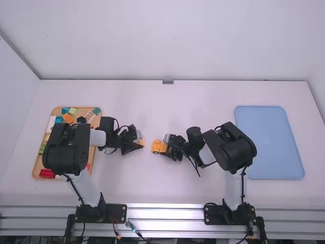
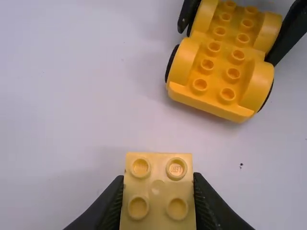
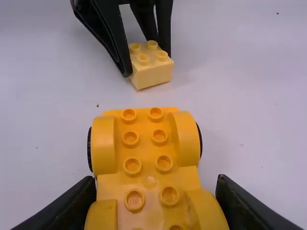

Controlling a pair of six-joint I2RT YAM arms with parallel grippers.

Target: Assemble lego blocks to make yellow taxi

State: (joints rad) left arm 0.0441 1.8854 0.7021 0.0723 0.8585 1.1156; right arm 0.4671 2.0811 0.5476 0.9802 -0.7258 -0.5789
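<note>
In the high view my left gripper [image 1: 137, 144] is near the table's middle, with the pale yellow block [image 1: 142, 143] at its tip. My right gripper [image 1: 167, 147] faces it from the right, at the orange-yellow wheeled car base [image 1: 156, 147]. In the left wrist view the left gripper [image 2: 158, 191] is shut on the pale block [image 2: 157, 194], studs up. The car base [image 2: 216, 72] lies apart from it. In the right wrist view the right gripper [image 3: 156, 191] clasps the car base [image 3: 146, 148] by its sides, studs facing up. Most of its wheels are hidden.
A wooden tray [image 1: 35, 170] of assorted coloured blocks sits at the far left, partly under the left arm. On the right side lies a light blue tray [image 1: 269, 142], beside the right arm. White walls rise behind and to the left.
</note>
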